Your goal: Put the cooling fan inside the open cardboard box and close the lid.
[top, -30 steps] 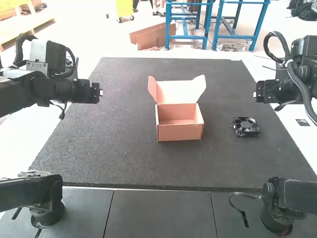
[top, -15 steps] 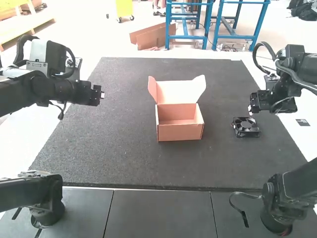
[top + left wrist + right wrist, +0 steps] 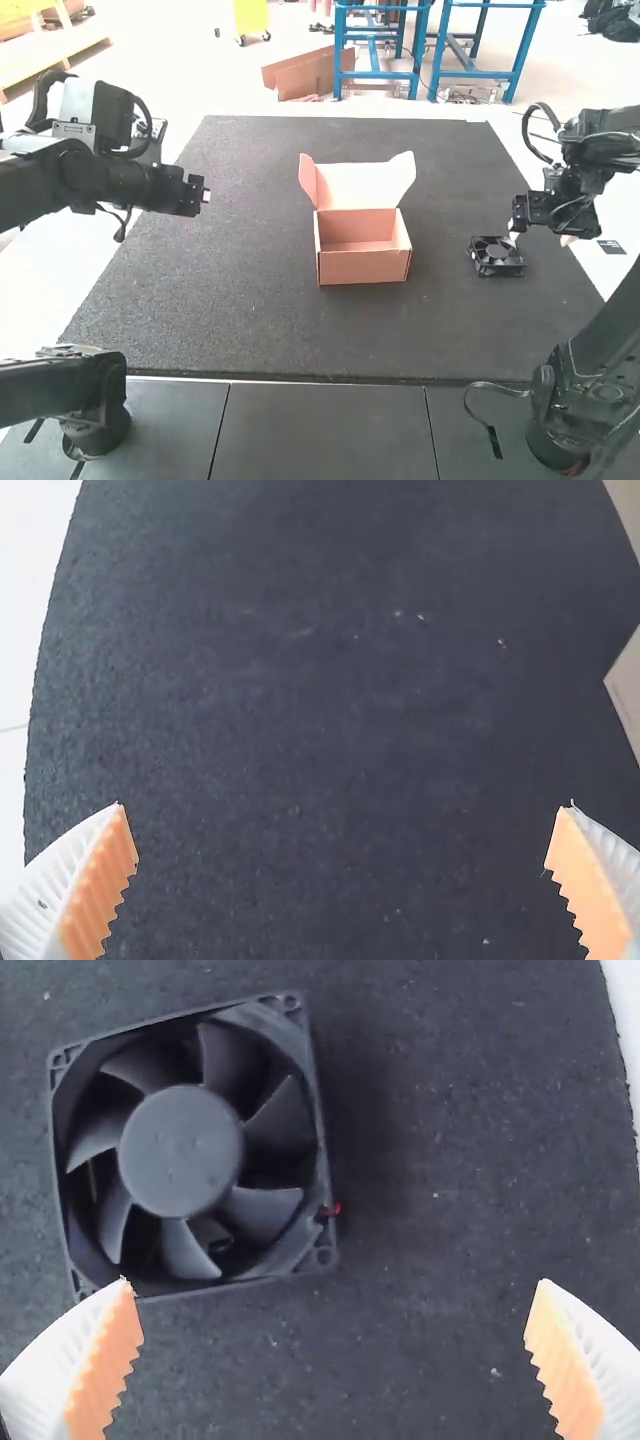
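Note:
A black square cooling fan (image 3: pixel 497 256) lies flat on the dark mat, to the right of the open cardboard box (image 3: pixel 362 245). The box's lid (image 3: pixel 360 183) stands up at its back. My right gripper (image 3: pixel 522 213) hangs just above and behind the fan, open and holding nothing. In the right wrist view the fan (image 3: pixel 190 1147) lies flat beyond the spread orange pads (image 3: pixel 100 1365). My left gripper (image 3: pixel 200 189) hovers over the mat's left side, well left of the box, and is open; its pads (image 3: pixel 98 875) frame bare mat.
The dark foam mat (image 3: pixel 250 290) covers most of the table, with pale table surface (image 3: pixel 40 270) on either side. The arms' bases (image 3: pixel 80 400) stand at the front corners. A small black label (image 3: pixel 611 246) lies off the mat at the right.
My right gripper has come down and moved toward the fan, now hanging close above it. The left gripper has barely shifted.

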Available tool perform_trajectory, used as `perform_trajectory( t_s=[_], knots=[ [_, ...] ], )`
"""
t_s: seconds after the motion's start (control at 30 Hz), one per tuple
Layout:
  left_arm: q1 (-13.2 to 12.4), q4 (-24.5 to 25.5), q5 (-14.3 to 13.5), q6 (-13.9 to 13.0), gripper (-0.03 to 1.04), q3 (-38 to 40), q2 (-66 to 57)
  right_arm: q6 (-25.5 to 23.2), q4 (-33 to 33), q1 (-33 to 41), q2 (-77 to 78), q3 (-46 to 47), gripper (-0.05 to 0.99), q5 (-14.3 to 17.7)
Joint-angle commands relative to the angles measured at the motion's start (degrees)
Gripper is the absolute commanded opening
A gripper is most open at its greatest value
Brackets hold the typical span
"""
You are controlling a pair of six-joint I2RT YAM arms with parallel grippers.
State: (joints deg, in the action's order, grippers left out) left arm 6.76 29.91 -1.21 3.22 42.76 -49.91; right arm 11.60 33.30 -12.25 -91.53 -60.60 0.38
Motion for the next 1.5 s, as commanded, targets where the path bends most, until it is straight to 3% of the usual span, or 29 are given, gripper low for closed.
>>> perform_trajectory(
  t_s=[0.0, 0.4, 0.57, 0.67, 1.47],
  knots=[
    [0.3, -0.6, 0.8, -0.6, 0.97, 2.9, 1.0, -1.0, -0.2, -1.8, -2.4, -3.6, 0.89, -0.2],
    [-0.1, 0.2, 0.6, -0.5, 0.97, 4.3, 1.0, 1.0, -0.3, -1.9, -10.8, -8.7, 0.89, 0.3],
    [-0.1, 0.2, 0.2, -0.5, 0.97, 4.6, 1.0, 1.7, -2.0, -1.9, -13.2, -8.9, 0.89, 4.3],
    [-0.3, 0.3, -0.2, -0.5, 0.97, 4.5, 1.0, 2.1, -2.4, -1.8, -14.3, -9.2, 0.89, 5.1],
    [-0.3, 0.0, -2.3, -0.4, 0.97, 4.5, 1.0, 1.6, -2.7, -1.8, -20.9, -12.4, 0.89, 5.5]
  ],
)
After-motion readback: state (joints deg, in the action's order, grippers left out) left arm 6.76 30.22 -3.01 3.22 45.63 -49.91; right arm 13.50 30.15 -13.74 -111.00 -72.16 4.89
